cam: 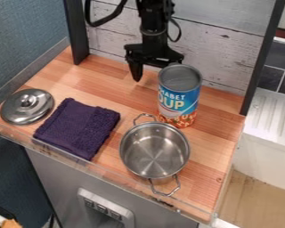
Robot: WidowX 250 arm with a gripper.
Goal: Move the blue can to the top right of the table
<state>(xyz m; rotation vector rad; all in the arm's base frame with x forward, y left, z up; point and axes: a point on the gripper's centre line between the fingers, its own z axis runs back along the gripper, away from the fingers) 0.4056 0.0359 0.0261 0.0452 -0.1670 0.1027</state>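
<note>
The blue can (179, 98) stands upright on its base on the right half of the desk (207, 178), a stable position suited to a grip around its sides. Its base is just beyond the far rim of the metal pot (155, 150), next to the pot's far handle; whether handle and can touch cannot be determined. The end effector (155, 67) hangs at the far side, left of and behind the can's top, its fingers set wide and nothing between them. This spacing appears intended to admit the can, although the can hides part of the right side of the end effector. The purple cloth (78, 128) lies flat left of the pot, and the metal lid (27, 106) rests at the far left with its knob up; both are outside the probable path. Judged step: align with the can and close on its upper body. Lift before shifting toward the far right corner, since dragging could catch the pot handle. Keep the can upright and allow clearance from the back panel (219, 55), as a tall can may tip on contact
</note>
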